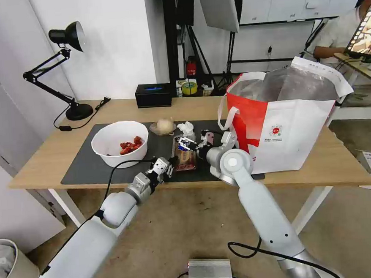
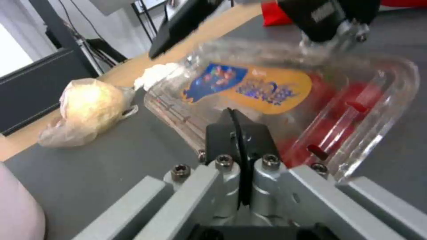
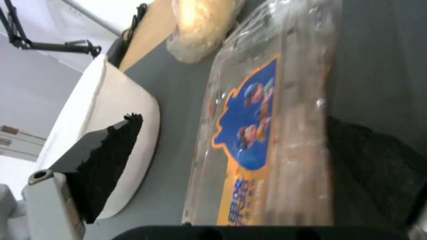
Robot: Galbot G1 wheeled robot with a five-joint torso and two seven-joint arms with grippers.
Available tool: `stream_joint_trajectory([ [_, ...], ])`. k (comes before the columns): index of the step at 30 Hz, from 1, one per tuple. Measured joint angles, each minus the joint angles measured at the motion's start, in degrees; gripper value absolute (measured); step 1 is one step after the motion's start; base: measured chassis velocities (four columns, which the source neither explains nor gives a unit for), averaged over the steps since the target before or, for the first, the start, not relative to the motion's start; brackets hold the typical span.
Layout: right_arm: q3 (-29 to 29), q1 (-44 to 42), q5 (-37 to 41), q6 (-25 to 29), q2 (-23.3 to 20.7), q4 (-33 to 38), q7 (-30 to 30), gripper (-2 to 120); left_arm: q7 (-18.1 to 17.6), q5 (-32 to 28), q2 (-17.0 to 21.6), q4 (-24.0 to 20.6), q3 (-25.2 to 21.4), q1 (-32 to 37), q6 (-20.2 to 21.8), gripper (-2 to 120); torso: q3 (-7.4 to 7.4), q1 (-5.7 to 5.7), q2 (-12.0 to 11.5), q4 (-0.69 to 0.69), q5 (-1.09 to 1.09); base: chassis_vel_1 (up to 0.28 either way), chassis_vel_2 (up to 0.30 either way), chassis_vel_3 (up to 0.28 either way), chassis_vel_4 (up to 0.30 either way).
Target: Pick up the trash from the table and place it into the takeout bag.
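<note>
On the dark grey mat point(image 1: 90, 167) of the wooden table point(image 1: 43, 161), the clear glossy clamshell box point(image 1: 185, 155) lies flat between the left gripper point(image 1: 169, 164), fingers pressed together beside its edge, and the right gripper point(image 1: 190, 143), fingers spread over it, near the boxy takeout bag point(image 1: 285, 140).

arms: white-grey shells | end effectors: silver, black pads (hex screws) | cables: black
</note>
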Motion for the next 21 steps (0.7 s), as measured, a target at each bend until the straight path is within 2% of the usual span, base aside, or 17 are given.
stream_joint_trajectory([
  [7,-0.26,-0.43,-0.07,-0.32,-0.06,0.07,0.40,100,-0.07,-0.03,0.01,-0.58,0.02,0.08,0.00,0,0.00,0.00,0.00,0.00,0.00,0.000,0.000,0.000,0.000],
  [9,-0.26,-0.48,-0.10,-0.34,-0.12,0.09,0.44,96,-0.10,-0.04,0.05,-0.67,0.02,0.12,0.00,0,0.00,0.00,0.00,0.00,0.00,0.000,0.000,0.000,0.000],
  [12,-0.27,-0.59,-0.14,-0.35,-0.18,0.23,0.59,85,-0.16,-0.07,0.20,-0.88,0.00,0.22,0.00,0,0.00,0.00,0.00,-0.01,0.00,0.000,0.000,0.000,0.000],
  [13,-0.27,-0.59,-0.14,-0.35,-0.18,0.23,0.59,85,-0.16,-0.07,0.20,-0.88,0.00,0.22,0.00,0,0.00,0.00,0.00,-0.01,0.00,0.000,0.000,0.000,0.000],
  [16,-0.45,-0.66,-0.16,-0.48,-0.20,0.26,1.14,67,-0.19,-0.16,0.30,-1.01,-0.16,0.26,0.00,0,0.00,0.00,0.00,0.00,0.00,0.000,0.000,0.000,0.000],
  [17,-0.45,-0.66,-0.16,-0.48,-0.20,0.26,1.14,67,-0.19,-0.16,0.30,-1.01,-0.16,0.26,0.00,0,0.00,0.00,0.00,0.00,0.00,0.000,0.000,0.000,0.000],
  [20,-0.55,-0.71,-0.19,-0.72,-0.23,0.33,1.75,54,-0.26,-0.22,0.31,-1.18,-0.21,0.35,0.00,0,0.00,0.00,0.00,0.00,0.00,0.000,0.000,0.000,0.000],
  [21,-0.55,-0.71,-0.19,-0.72,-0.23,0.33,1.75,54,-0.26,-0.22,0.31,-1.18,-0.21,0.35,0.00,0,0.00,0.00,0.00,0.00,0.00,0.000,0.000,0.000,0.000],
])
